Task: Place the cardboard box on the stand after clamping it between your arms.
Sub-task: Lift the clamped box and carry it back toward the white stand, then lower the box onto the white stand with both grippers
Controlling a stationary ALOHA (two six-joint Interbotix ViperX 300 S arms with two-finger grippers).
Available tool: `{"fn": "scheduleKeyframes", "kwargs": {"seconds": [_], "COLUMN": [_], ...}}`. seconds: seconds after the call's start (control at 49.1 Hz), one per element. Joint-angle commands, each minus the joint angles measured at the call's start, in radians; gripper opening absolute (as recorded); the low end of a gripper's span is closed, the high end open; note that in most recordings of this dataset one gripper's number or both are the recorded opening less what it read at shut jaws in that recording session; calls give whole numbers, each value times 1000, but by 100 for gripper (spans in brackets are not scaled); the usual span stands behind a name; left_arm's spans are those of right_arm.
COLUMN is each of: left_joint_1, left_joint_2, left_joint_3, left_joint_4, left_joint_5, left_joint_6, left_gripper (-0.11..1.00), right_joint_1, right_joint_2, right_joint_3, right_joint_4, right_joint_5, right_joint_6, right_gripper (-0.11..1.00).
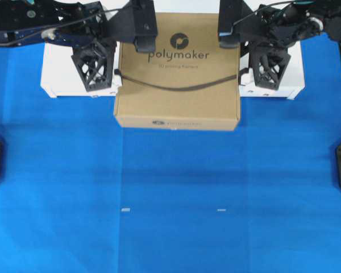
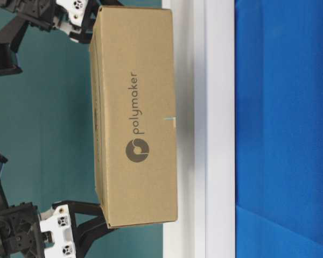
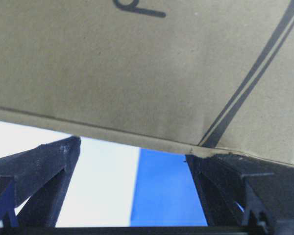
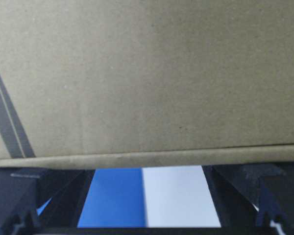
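A blue cloth (image 1: 170, 216) covers the table, and at its far edge lies the stand (image 1: 57, 85), a wide white low platform whose ends show to the left and right of the cardboard box (image 1: 179, 85). The box is held up between the arms, centred left to right but well forward of the stand's middle, its printed top facing up, its near edge overhanging the stand's front toward the cloth. The table-level view, which is turned on its side, shows the box's logo face with its bottom edge seen against the stand's white top; it hangs clear. The left gripper (image 1: 94, 68) stands at the box's left side and the right gripper (image 1: 269, 68) at its right side, each with its jaws spread wide apart, gripping nothing; they bear on the box with their bodies. In both wrist views the cardboard fills the upper frame just beyond the open jaws, with white stand and blue cloth below. I judge the task to be at its last step: the box is still held in the air and being carried back onto the stand. The next move calls for carrying the clamped box farther back over the stand, lowering until the box's weight is fully on the stand, then easing both arms outward together and evenly, so that neither side drags the box askew or off the front.
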Motion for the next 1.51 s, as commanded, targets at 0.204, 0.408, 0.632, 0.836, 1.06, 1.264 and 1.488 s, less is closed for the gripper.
{"fn": "scheduleKeyframes", "kwargs": {"seconds": [0.204,0.408,0.632,0.836,1.06,1.264,1.488], "left_joint_1": [18,61,107,129,130,147,167], "left_joint_2": [40,58,72,91,109,121,152], "left_joint_3": [-198,-227,-258,-275,-256,-253,-242], "left_joint_4": [-25,-23,-25,-23,-23,-23,-23], "left_joint_5": [-89,-89,-94,-112,-112,-114,-152], "left_joint_6": [-25,31,57,58,57,52,44], "left_gripper": [85,85,85,85,85,85,85], "right_joint_1": [-12,-29,-52,-86,-141,-172,-204], "right_joint_2": [41,83,91,127,166,195,236], "right_joint_3": [-256,-275,-258,-278,-328,-345,-351], "right_joint_4": [189,282,322,330,391,436,442], "right_joint_5": [-172,-138,-100,-94,-54,-37,-17], "right_joint_6": [20,-80,-140,-187,-267,-318,-362], "right_gripper": [98,98,98,98,98,98,98]}}
